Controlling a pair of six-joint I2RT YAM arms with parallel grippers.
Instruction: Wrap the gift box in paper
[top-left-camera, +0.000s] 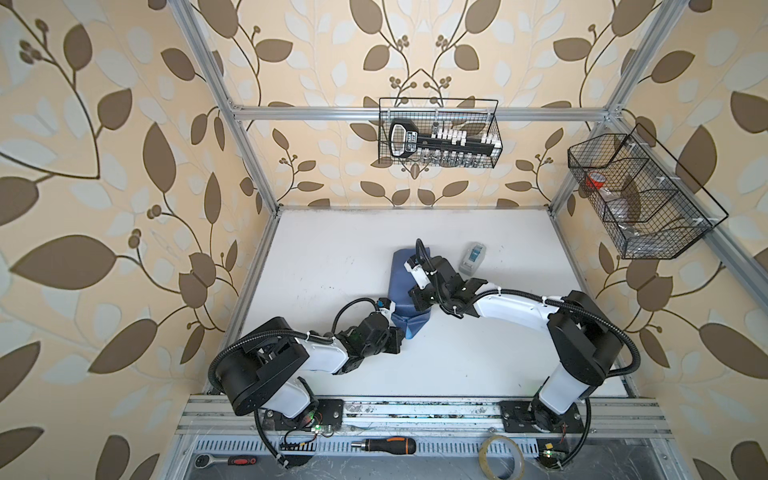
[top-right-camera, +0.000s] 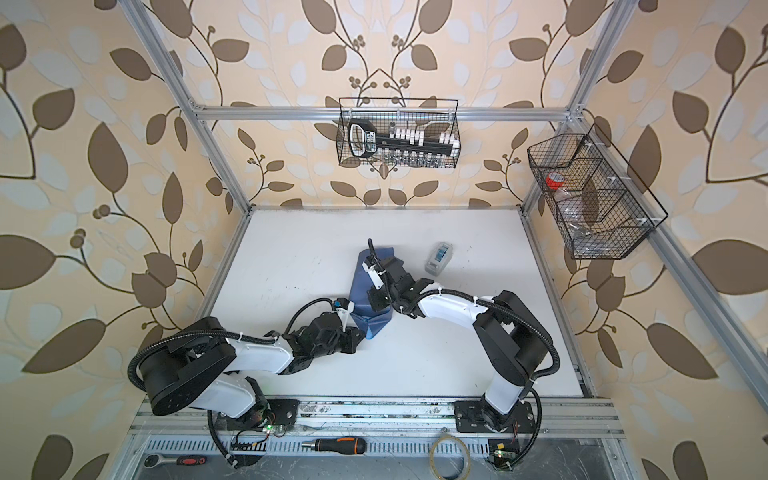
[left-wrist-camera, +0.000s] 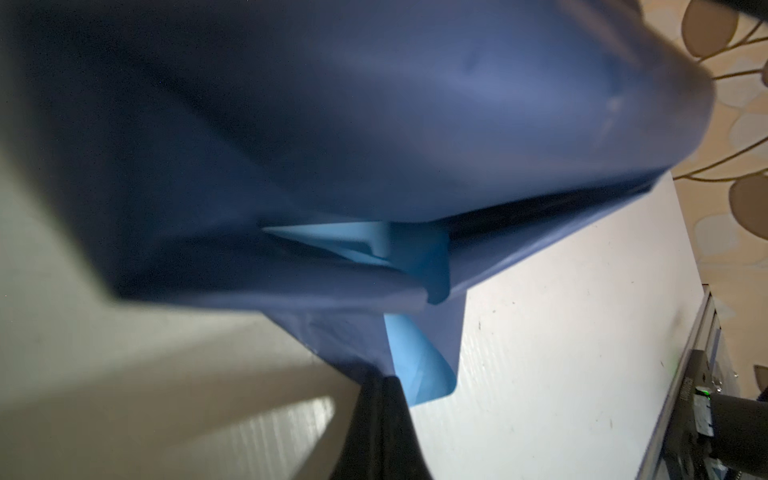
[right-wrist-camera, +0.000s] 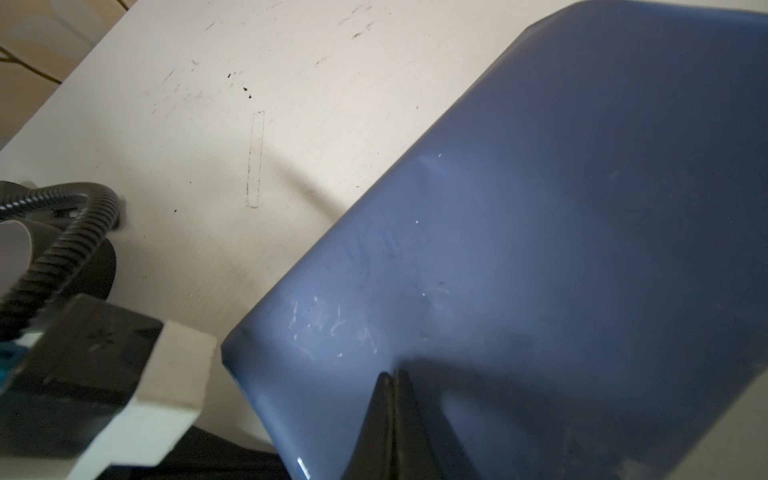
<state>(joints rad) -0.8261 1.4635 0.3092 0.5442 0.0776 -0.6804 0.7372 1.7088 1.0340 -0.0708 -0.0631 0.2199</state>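
L gripper (left-wrist-camera: 380, 384) tight on paper (left-wrist-camera: 374, 124); R gripper (right-wrist-camera: 392, 378) closed atop

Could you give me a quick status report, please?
Left hand shut on paper, near end flap. Right hand shut, resting on paper top. Gift box hidden inside. Tape dispenser apart, nothing blocking.

The paper (top-left-camera: 400, 291) sits on the bench (top-left-camera: 324, 266), a boxy bundle, dusky-blue face outward. Its near end gapes, showing light blue; the gift box is hidden.
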